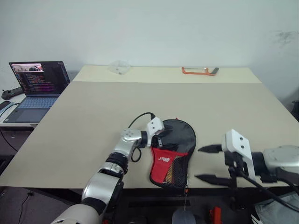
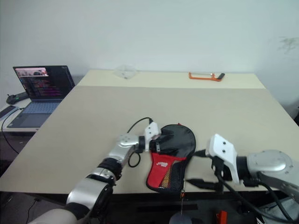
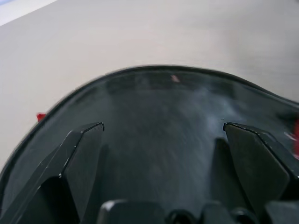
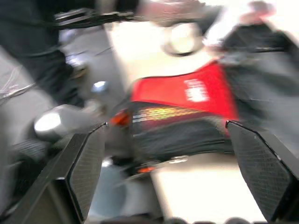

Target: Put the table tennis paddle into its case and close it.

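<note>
The case (image 1: pixel 180 135), a black pouch with a red logo panel (image 1: pixel 163 161) and a mesh pocket, lies flat near the table's front edge, narrow end toward me. The table tennis paddle is hidden. My left gripper (image 1: pixel 159 138) sits at the case's left edge; in the left wrist view it (image 3: pixel 162 126) is open, its fingers (image 3: pixel 79 158) spread over the black fabric (image 3: pixel 159 102). To the right of the case my right gripper (image 1: pixel 198 163) hovers open and apart from it, pointing at the case. The right wrist view shows the red panel (image 4: pixel 187 93) between its fingers (image 4: pixel 86 163).
A laptop (image 1: pixel 39 84) stands open on a side desk at the left. An orange-framed tool (image 1: pixel 200 71) and a clear plastic piece (image 1: pixel 119 67) lie at the far edge of the beige table (image 1: pixel 93 112). A black cable loops beside my left wrist.
</note>
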`<state>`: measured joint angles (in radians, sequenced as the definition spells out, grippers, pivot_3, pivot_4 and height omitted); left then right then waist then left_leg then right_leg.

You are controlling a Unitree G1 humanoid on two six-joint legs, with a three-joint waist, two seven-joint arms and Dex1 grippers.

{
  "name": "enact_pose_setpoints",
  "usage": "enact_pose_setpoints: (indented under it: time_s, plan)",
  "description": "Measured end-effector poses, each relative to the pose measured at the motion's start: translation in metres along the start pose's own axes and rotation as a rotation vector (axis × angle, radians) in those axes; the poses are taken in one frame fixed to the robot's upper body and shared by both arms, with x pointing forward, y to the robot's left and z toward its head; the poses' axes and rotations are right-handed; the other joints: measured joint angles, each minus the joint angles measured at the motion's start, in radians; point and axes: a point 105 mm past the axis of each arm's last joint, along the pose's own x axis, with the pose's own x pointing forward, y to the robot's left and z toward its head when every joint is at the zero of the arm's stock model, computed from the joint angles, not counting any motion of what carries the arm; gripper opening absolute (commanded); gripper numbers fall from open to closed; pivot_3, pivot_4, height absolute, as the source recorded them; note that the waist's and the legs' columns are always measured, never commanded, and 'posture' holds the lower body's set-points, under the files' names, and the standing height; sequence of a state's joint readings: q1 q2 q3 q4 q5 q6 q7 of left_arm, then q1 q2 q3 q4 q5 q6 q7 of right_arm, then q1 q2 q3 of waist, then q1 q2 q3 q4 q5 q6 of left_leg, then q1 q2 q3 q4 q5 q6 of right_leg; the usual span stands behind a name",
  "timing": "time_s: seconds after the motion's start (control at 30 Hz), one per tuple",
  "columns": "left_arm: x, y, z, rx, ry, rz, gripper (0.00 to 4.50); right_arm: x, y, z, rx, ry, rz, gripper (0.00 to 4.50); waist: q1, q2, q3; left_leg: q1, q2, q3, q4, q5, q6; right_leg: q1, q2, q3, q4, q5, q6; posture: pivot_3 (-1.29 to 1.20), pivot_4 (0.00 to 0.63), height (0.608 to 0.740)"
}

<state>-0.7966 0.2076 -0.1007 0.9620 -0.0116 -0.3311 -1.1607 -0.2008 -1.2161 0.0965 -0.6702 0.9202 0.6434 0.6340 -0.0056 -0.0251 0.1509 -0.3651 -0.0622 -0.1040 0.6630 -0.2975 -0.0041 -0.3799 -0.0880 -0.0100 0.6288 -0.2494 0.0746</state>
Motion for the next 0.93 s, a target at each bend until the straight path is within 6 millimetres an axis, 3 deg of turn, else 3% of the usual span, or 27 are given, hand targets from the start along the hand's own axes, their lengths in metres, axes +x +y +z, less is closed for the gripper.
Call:
enact_pose_setpoints:
  time_s: [0.2,0.37,0.57,0.67,0.93]
  plan:
    - [-0.073,-0.021,-0.008,-0.044,0.059,-0.045,4.50,0.025,-0.054,-0.004,0.010,-0.070,-0.175,4.43,-0.016,0.005,0.004,-0.014,0.000,0.000,0.000,0.002,-0.006,-0.016,0.000,0.001,0.002,-0.001,-0.003,0.00,0.150,0.740]
    - [-0.096,-0.028,0.006,-0.057,0.071,0.001,4.50,0.041,-0.076,-0.003,0.019,-0.140,-0.232,4.43,0.006,0.006,0.005,-0.026,-0.002,-0.001,0.003,0.003,-0.007,-0.026,-0.002,-0.001,0.003,-0.001,-0.003,0.00,0.150,0.740]
    - [-0.111,-0.016,0.018,-0.066,0.043,0.207,4.50,0.046,-0.106,-0.016,-0.003,-0.159,-0.256,4.43,0.004,0.009,0.007,-0.024,-0.003,0.000,0.004,0.003,-0.007,-0.026,-0.002,0.001,0.007,-0.001,-0.003,0.00,0.150,0.740]
    - [-0.105,-0.018,0.027,-0.039,0.018,0.241,4.50,0.039,-0.128,-0.025,0.004,-0.152,-0.295,4.43,0.004,0.010,0.007,-0.023,-0.003,0.001,0.004,0.004,-0.008,-0.026,-0.002,0.002,0.010,-0.001,-0.003,0.00,0.150,0.740]
    - [-0.098,-0.026,0.022,-0.040,0.028,0.244,4.50,0.031,-0.140,-0.020,-0.051,-0.143,-0.293,4.43,0.000,0.010,0.008,-0.017,-0.002,0.004,0.003,0.005,-0.010,-0.026,-0.001,0.004,0.016,-0.003,-0.006,0.00,0.150,0.740]
